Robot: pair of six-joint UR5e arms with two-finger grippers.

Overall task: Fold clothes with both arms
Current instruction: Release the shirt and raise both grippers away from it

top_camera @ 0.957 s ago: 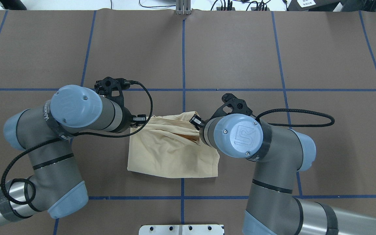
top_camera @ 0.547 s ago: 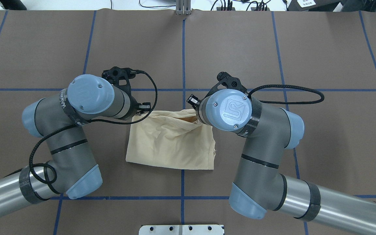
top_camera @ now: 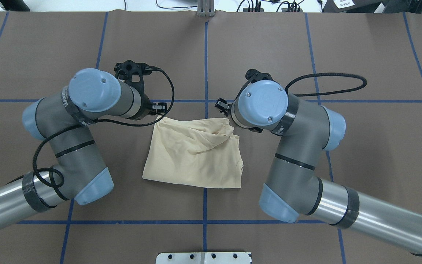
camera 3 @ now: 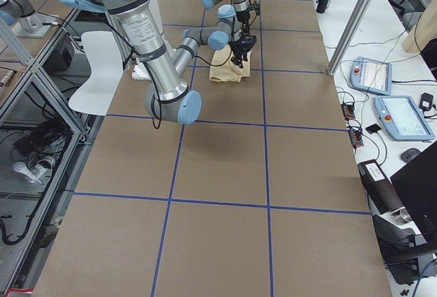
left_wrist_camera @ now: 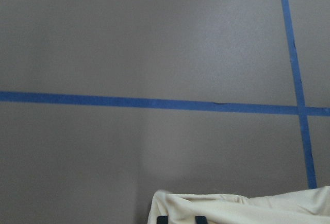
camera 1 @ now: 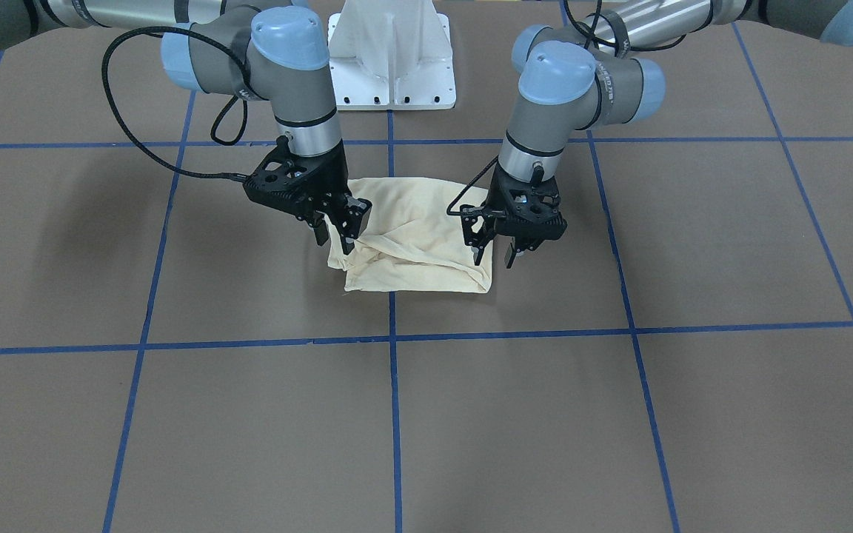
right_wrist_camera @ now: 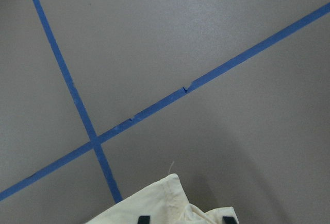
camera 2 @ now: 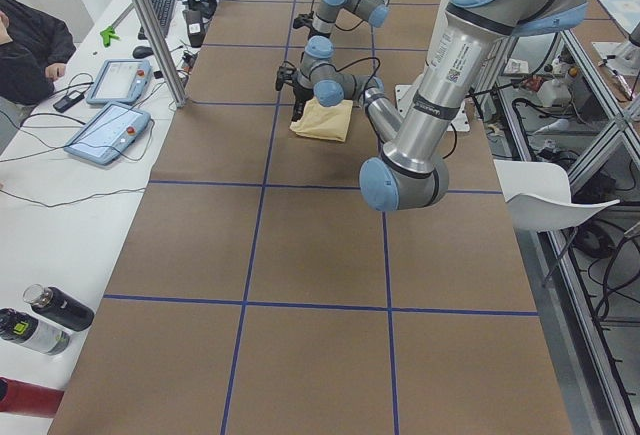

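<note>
T-shirt (camera 1: 412,222) edge beneath left end effector (camera 1: 493,257)

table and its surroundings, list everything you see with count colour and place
shirt: 1, cream, folded, table middle
table cover: 1, brown, blue tape grid
pedestal: 1, white, between the arm bases
tablets: 2, grey, side bench
bottles: 3, two dark, one red, bench end
chair: 1, white, robot's side
left arm: 1, grey, blue caps
right arm: 1, same
left gripper: 1, black, jaws open, shirt's far corner
right gripper: 1, black, jaws open, other far corner
</note>
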